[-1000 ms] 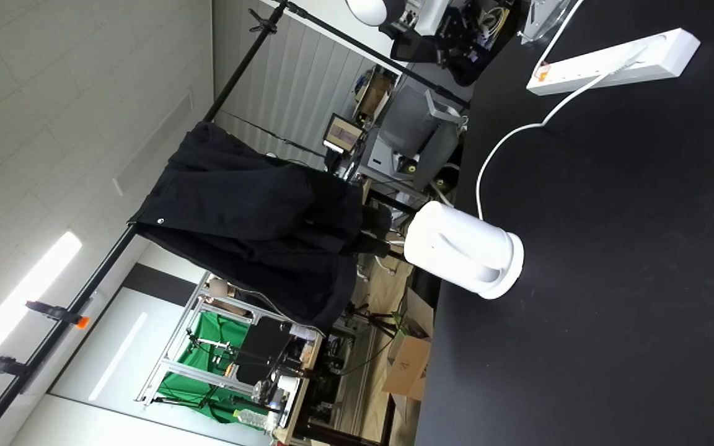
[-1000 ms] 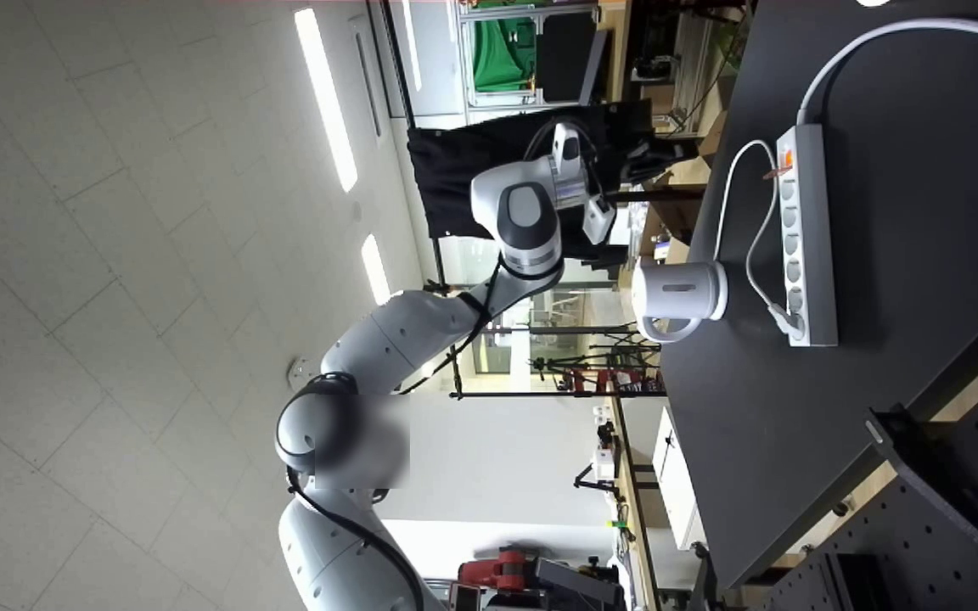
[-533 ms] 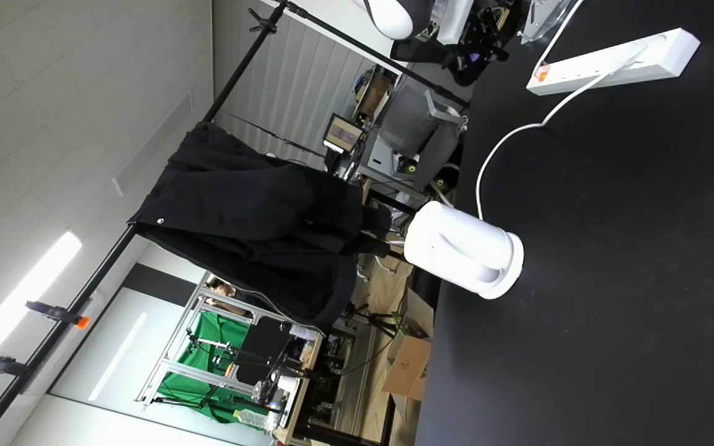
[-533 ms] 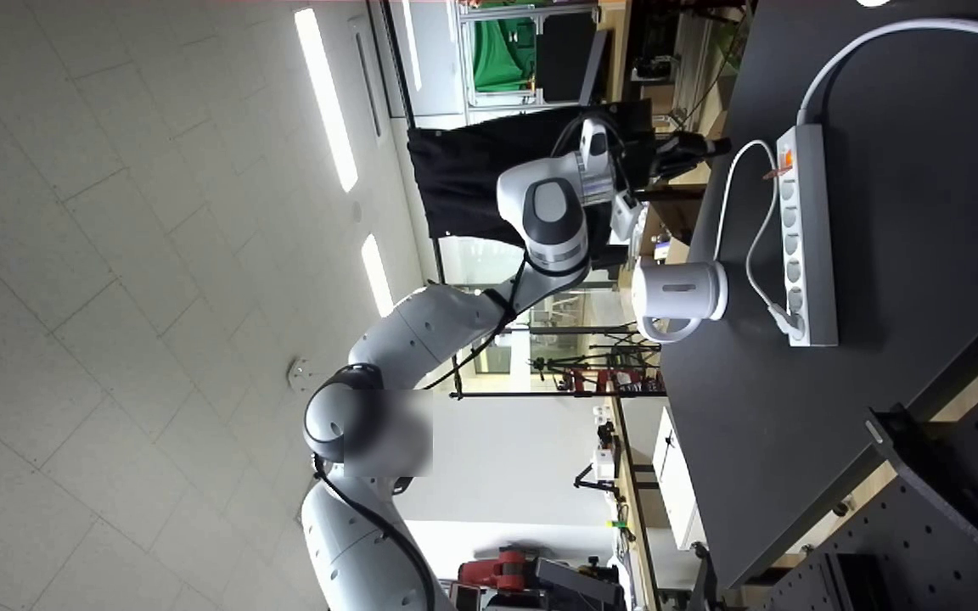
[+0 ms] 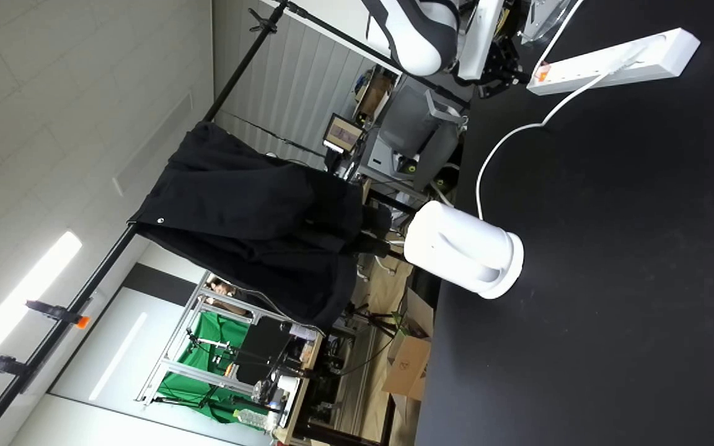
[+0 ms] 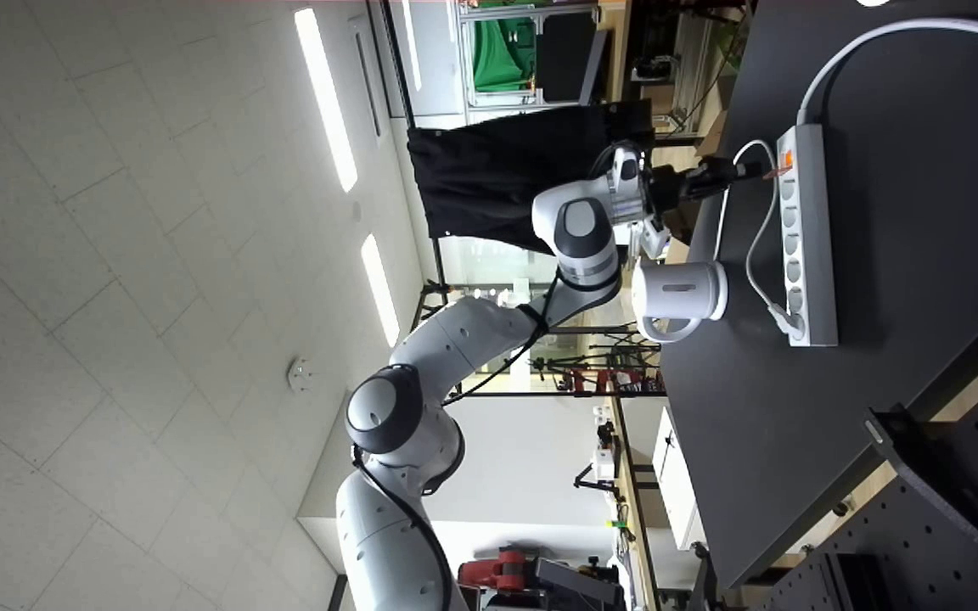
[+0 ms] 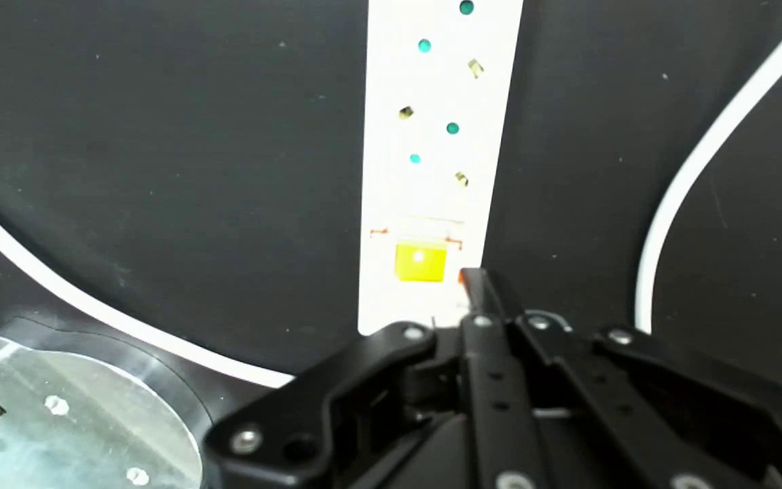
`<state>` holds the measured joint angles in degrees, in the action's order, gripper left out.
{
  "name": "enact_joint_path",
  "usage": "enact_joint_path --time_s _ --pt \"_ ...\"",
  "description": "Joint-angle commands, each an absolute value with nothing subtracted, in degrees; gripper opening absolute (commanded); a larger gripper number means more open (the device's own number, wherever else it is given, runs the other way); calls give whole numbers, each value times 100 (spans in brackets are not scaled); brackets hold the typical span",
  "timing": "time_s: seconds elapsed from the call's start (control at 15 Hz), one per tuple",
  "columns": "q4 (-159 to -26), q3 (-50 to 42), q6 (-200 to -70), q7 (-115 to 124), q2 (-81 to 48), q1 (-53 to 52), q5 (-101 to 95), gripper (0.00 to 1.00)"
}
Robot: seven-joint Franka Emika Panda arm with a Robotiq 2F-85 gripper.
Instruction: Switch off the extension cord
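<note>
Pressing the switch [image 7: 421, 263] looks to be the step in hand, and we would use the gripper [image 7: 489, 280] just as it is: fingers together, nothing between them that we can see, like one blunt black rod. In the wrist view its tips stand just to the right of the switch and slightly nearer, so we judge that a small shift left and toward the far side comes first, then a slow push straight down. A slanted push might slide the extension cord [image 7: 432, 197] along the black table [image 7: 228, 170]. The switch shines yellow in that view, which we take to mean the power is on; which half sits raised we cannot tell, so we would press gently and watch for the glow to go out. We would keep clear of the small reddish piece [image 6: 776, 172] that juts up beside it.

The extension cord, a long white power strip, lies flat on the table below the gripper, its switch end nearest the fingertips and its sockets [image 6: 791, 244] running off toward the far side. Both exterior views put the tips close to that end; whether they touch the reddish piece we cannot tell.
</note>
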<state>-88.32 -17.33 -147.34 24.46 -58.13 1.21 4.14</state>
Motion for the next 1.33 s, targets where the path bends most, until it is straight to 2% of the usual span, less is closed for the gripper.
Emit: enact_joint_path --time_s 0.0,1.27 --pt "-8368 -1979 -14431 2878 -6150 -22 257 0" --pt "-7885 -2214 -13801 3181 -6448 32 178 0"
